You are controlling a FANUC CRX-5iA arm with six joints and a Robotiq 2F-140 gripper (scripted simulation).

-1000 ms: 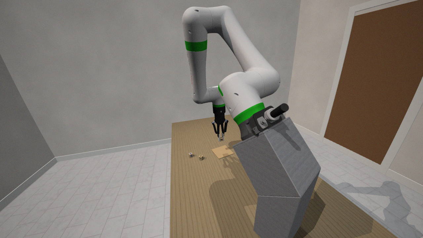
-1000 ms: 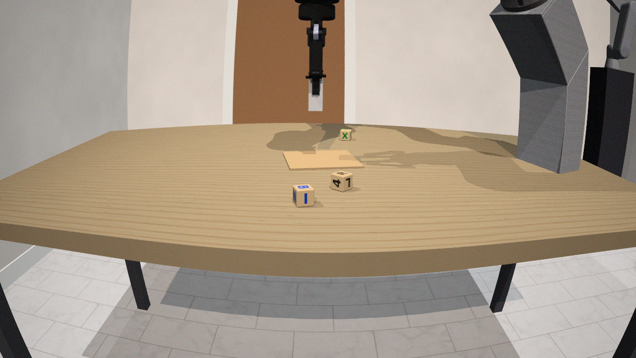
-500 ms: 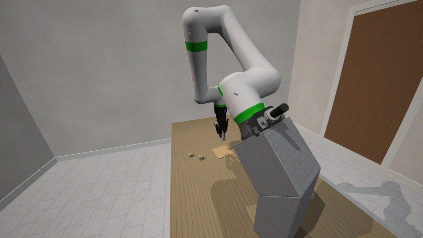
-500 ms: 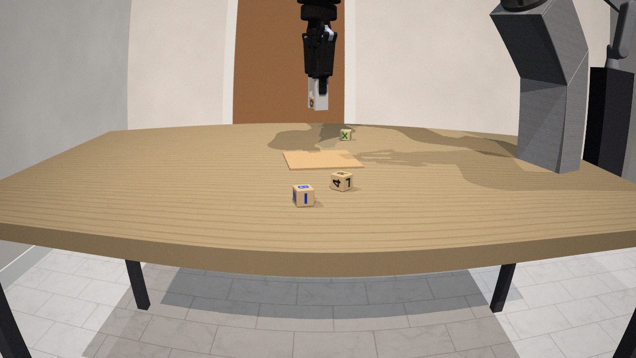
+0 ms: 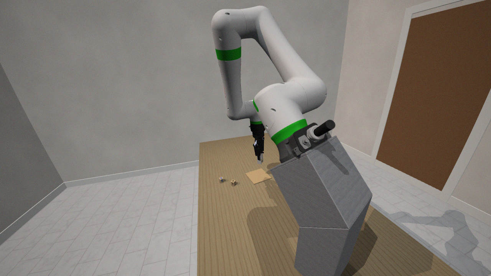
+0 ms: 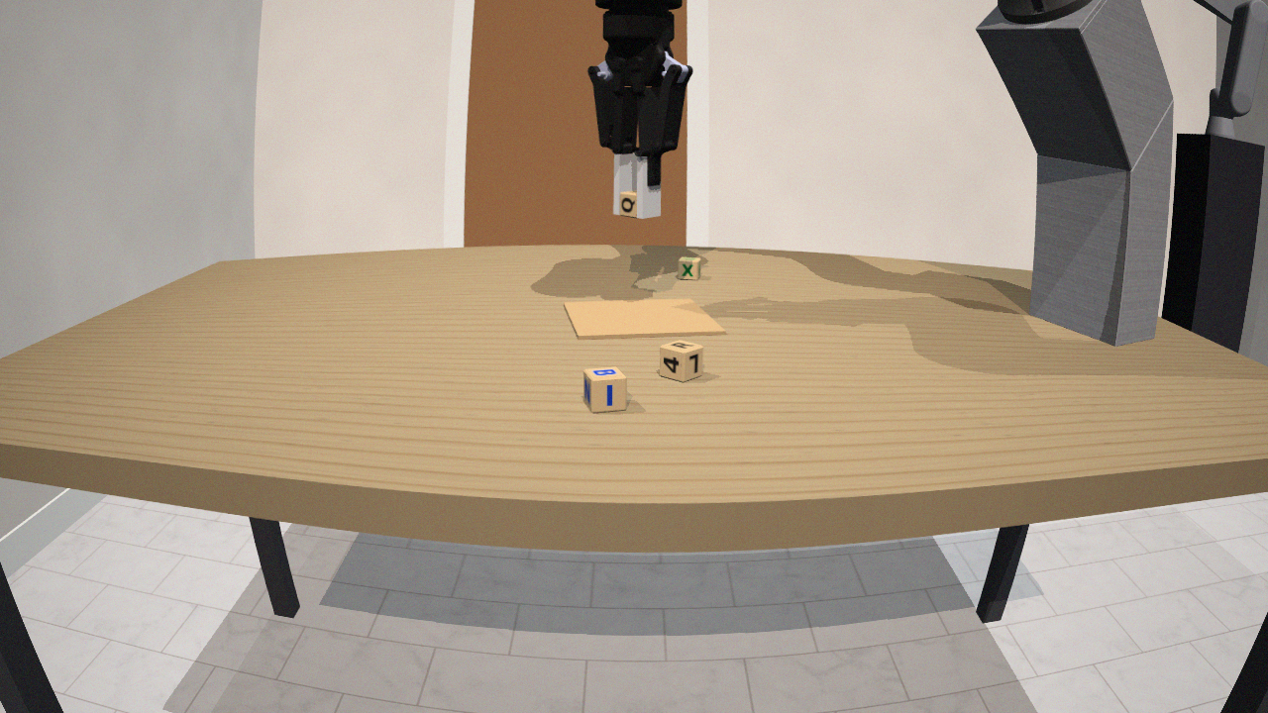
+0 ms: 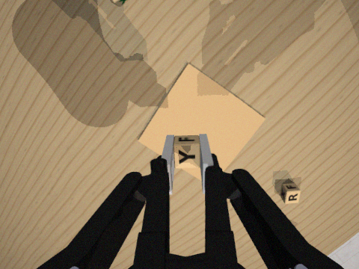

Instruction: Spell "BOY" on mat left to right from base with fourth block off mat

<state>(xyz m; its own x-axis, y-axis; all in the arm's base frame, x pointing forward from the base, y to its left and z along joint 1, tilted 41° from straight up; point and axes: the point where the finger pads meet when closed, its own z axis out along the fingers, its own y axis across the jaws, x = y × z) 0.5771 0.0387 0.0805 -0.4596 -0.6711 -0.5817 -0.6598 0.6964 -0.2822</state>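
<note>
The Y block (image 7: 188, 155) is pinched between the fingers of the pincer (image 6: 636, 209), held high in the air above the mat (image 6: 643, 317). In the wrist view its upward face reads a black Y, with part of another black mark on the face beyond it; in the exterior view the side toward the camera shows a black O-like mark. The pincer hangs straight down, fingers pressed on two opposite sides of the block.

The mat lies flat on the bench (image 6: 355, 372), bare, with the arm's shadow crossing its far edge. In the wrist view it sits as a diamond, one corner right under the block.

Beyond the mat's far right corner, apart from it, stands the O block (image 6: 688, 267): green O on top in the earlier wrist views, green X on the side facing the exterior camera. Near the mat's near edge stands the R block (image 6: 681, 360), black R on top, 4 and 7 on its sides. Left and nearer stands the B block (image 6: 604, 389), blue B on top, a blue I on its front.

Wide bench room lies to the left and near side; the grey pedestal (image 6: 1086, 177) stands far right.
</note>
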